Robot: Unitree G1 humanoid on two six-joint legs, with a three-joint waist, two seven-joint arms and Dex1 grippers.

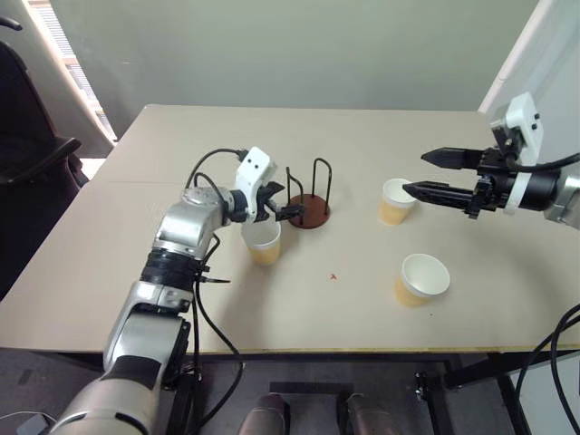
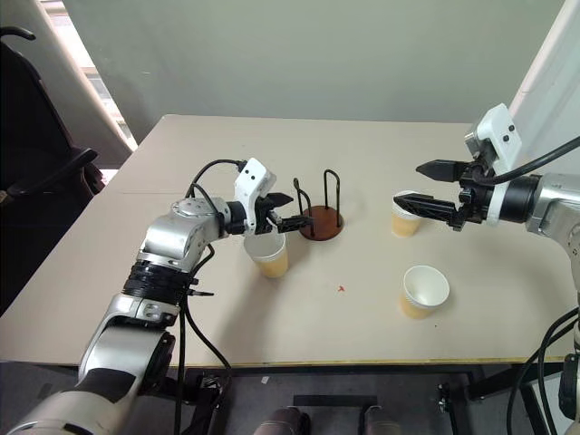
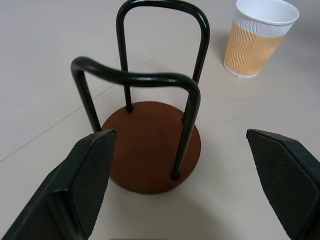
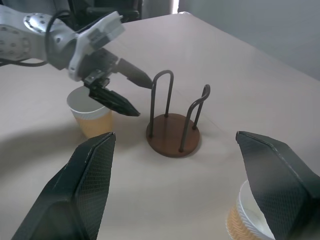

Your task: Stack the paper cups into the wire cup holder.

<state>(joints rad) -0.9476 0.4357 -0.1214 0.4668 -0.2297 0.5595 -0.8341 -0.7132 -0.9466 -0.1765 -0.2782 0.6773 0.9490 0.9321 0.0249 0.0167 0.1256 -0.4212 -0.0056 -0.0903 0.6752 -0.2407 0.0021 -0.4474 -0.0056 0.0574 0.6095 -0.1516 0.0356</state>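
Note:
The wire cup holder [image 1: 309,216], a brown disc with two black wire loops, stands empty at mid-table. Three paper cups stand upright on the table: one [image 1: 263,243] just left of the holder, one [image 1: 396,201] to its right, and one [image 1: 422,279] nearer the front right. My left gripper [image 1: 286,200] is open and empty. It hovers over the left cup's rim and points at the holder [image 3: 150,145], which sits just beyond its fingertips. My right gripper [image 1: 415,172] is open and empty, level above the right cup [image 4: 250,215].
The beige table [image 1: 136,272] has its front edge close to me. A black chair [image 1: 27,154] stands off the table's left side. A small red speck [image 1: 333,276] lies in front of the holder. A white panel rises at the far right.

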